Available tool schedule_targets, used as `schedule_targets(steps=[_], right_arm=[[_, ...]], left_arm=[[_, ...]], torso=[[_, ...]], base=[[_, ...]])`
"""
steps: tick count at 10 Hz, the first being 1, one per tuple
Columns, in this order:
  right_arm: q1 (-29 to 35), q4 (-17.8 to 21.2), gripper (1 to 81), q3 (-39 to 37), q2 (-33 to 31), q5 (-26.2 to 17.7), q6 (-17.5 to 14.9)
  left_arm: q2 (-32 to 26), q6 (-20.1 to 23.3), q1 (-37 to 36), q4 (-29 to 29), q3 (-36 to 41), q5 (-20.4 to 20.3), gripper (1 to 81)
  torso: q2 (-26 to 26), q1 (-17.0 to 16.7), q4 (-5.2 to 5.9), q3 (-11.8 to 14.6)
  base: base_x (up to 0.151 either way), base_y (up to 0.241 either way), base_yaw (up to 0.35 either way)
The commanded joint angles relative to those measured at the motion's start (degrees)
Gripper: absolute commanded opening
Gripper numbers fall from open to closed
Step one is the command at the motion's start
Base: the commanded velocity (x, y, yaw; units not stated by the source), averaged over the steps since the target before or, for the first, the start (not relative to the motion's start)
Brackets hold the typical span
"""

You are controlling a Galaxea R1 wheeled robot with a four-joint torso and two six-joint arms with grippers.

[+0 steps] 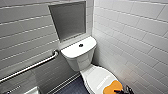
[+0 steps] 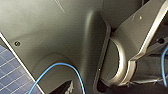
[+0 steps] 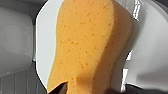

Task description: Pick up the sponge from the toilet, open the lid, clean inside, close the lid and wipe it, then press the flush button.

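The robot is on the first step: getting the sponge (image 1: 112,87). The orange sponge lies on the closed lid (image 1: 96,78) of the toilet (image 1: 78,58), at the lid's front edge, away from the tank. The right gripper (image 1: 124,90) is just beside the sponge and may be touching it. In the right wrist view the sponge looks big and close, with the white lid behind it. It is not clear if the gripper is squeezing the sponge or is loose. The flush button (image 1: 80,45) sits in the middle of the tank top. The next move likely needs a firm pinch on the soft foam, then a lift, so the lid is free to open.
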Motion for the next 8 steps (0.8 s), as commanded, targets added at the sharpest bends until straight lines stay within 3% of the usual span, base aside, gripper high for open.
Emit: schedule_targets(steps=[1, 8], right_arm=[[7.55, 3.84, 81.1, -0.94, -2.08, -1.02, 0.23], [8.88, 6.56, 81.1, -5.78, 4.51, -3.3, 0.23]], left_arm=[[-0.21, 0.01, 1.24, -0.37, 0.44, 4.31, 81.1], [-0.46, 0.01, 1.85, -1.51, 0.44, 4.67, 81.1]], torso=[[0.13, -0.09, 0.0, 0.02], [-1.57, 0.99, 0.0, -0.57]], base=[[0.0, 0.0, 0.0], [0.0, 0.0, 0.0]])
